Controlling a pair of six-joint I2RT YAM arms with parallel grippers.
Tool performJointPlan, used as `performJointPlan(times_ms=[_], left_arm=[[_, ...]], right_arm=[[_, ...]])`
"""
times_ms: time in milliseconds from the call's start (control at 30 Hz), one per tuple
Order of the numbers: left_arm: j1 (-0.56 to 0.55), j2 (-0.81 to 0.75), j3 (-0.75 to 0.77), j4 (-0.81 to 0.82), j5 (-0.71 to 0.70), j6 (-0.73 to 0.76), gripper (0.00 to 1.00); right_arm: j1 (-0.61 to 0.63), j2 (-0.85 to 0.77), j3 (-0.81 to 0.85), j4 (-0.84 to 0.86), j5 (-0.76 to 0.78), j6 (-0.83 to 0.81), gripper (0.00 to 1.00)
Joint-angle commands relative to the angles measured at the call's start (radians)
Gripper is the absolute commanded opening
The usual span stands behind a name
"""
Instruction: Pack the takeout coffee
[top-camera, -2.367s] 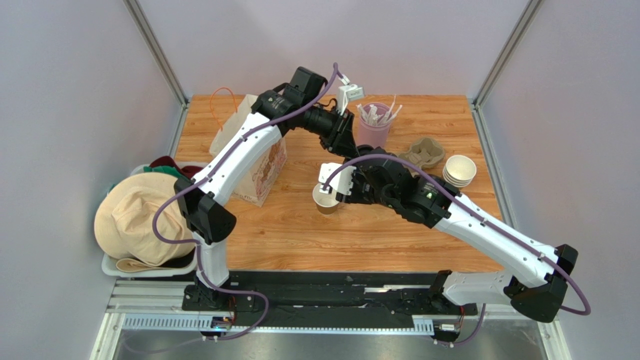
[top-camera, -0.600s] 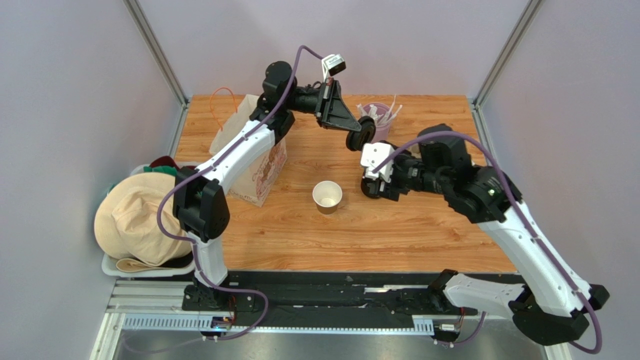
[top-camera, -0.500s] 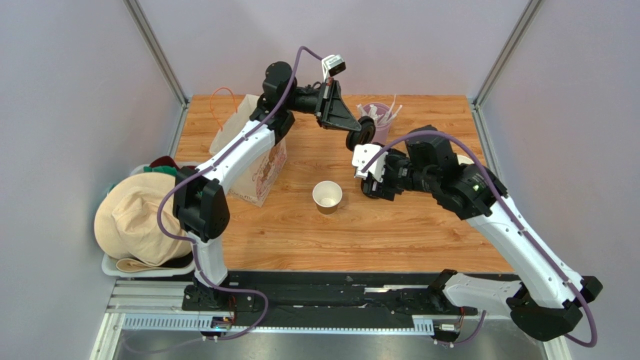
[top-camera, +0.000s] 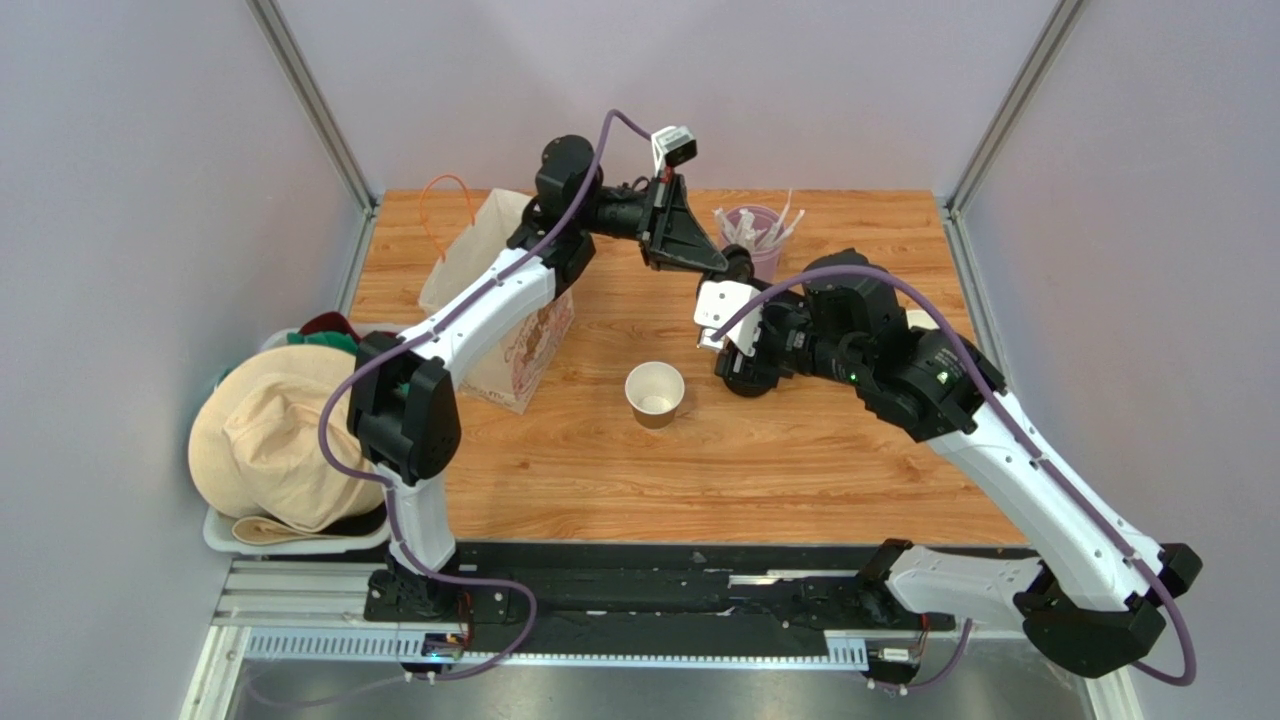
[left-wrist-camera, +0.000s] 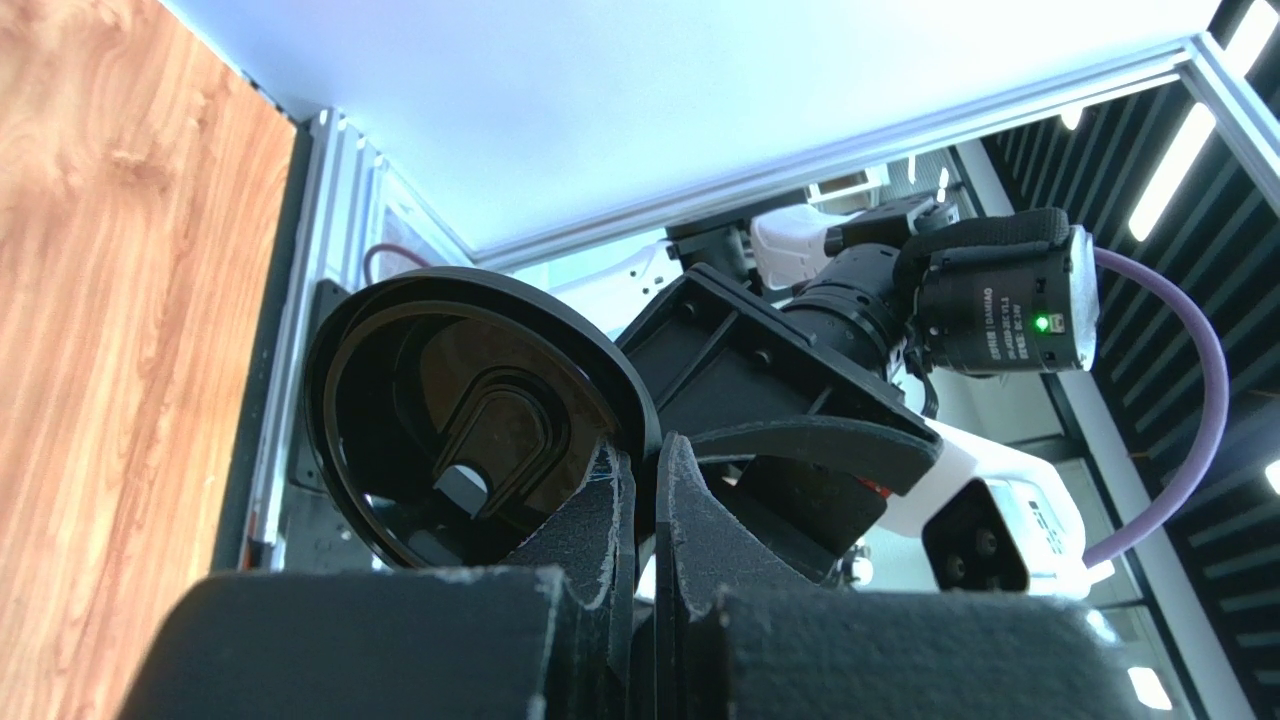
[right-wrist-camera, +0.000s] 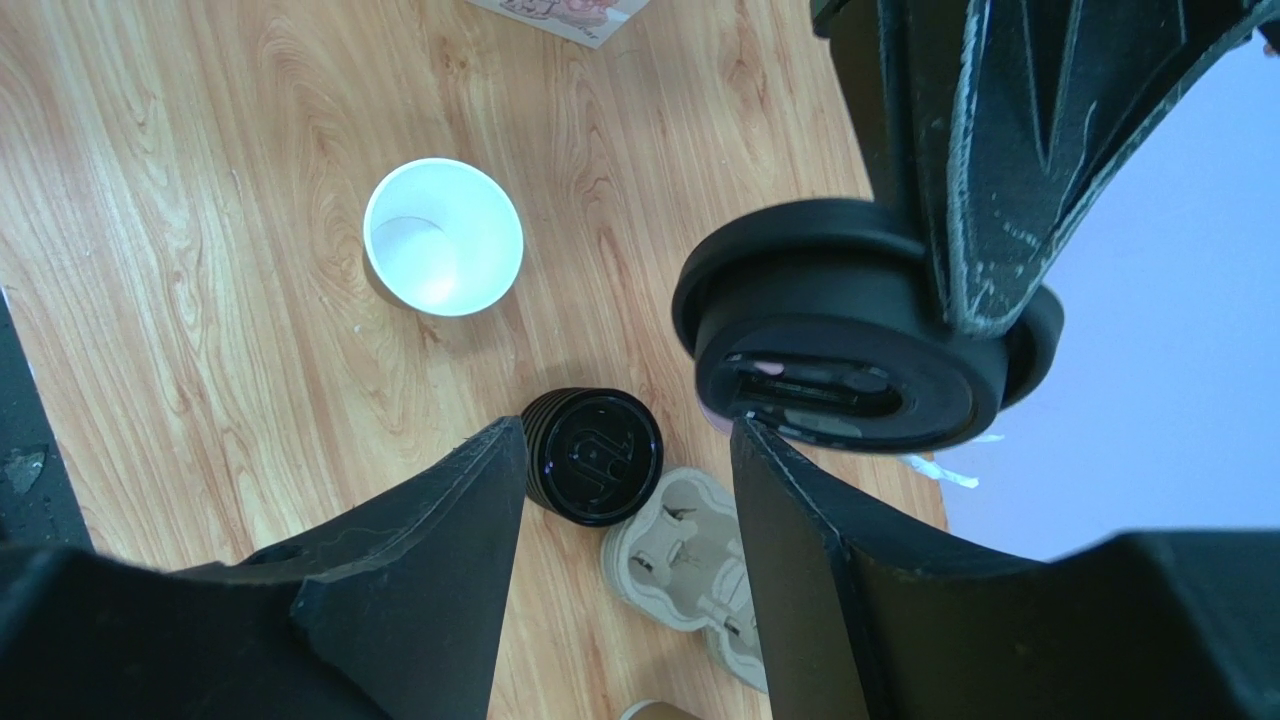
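The takeout coffee's brown paper cup (top-camera: 654, 393) (right-wrist-camera: 443, 236) stands open and white inside at the middle of the table, with no lid on it. Its round black lid (left-wrist-camera: 466, 420) (right-wrist-camera: 849, 338) hangs in the air over the back of the table, pinched at its edge by my left gripper (top-camera: 709, 267) (left-wrist-camera: 643, 480), which is shut on it. My right gripper (top-camera: 739, 360) (right-wrist-camera: 624, 435) is open just beside and below the lid, nothing between its fingers (right-wrist-camera: 436, 570). In the top view the right wrist hides most of the lid.
A white paper bag (top-camera: 504, 315) stands at the back left. A pink cup of white sticks (top-camera: 751, 233) is at the back. A stack of black lids (right-wrist-camera: 594, 455) and a cardboard cup carrier (right-wrist-camera: 706, 563) lie under the right gripper. A bin of hats (top-camera: 286, 450) sits off the table's left edge.
The right gripper let go of the cup, rose and moved back toward the lid held by the left gripper, its jaws widening slightly. The left gripper shifted a little with the lid.
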Motion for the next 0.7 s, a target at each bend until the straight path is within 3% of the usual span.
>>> performJointPlan(times_ms=[0, 200, 433, 667], left_arm=[[-0.027, -0.028, -0.001, 0.053, 0.001, -0.028, 0.0], [-0.044, -0.033, 0.005, 0.051, -0.001, -0.025, 0.0], [-0.044, -0.057, 0.004, 0.091, -0.002, -0.062, 0.0], [-0.044, -0.067, 0.007, 0.094, -0.004, -0.07, 0.0]], right_arm=[[0.003, 0.015, 0.048, 0.052, 0.018, -0.006, 0.57], [0.005, 0.015, 0.056, 0.047, 0.011, -0.005, 0.56], [0.002, 0.01, 0.036, 0.05, -0.005, -0.012, 0.41], [-0.018, -0.014, 0.034, 0.048, -0.029, -0.012, 0.38]])
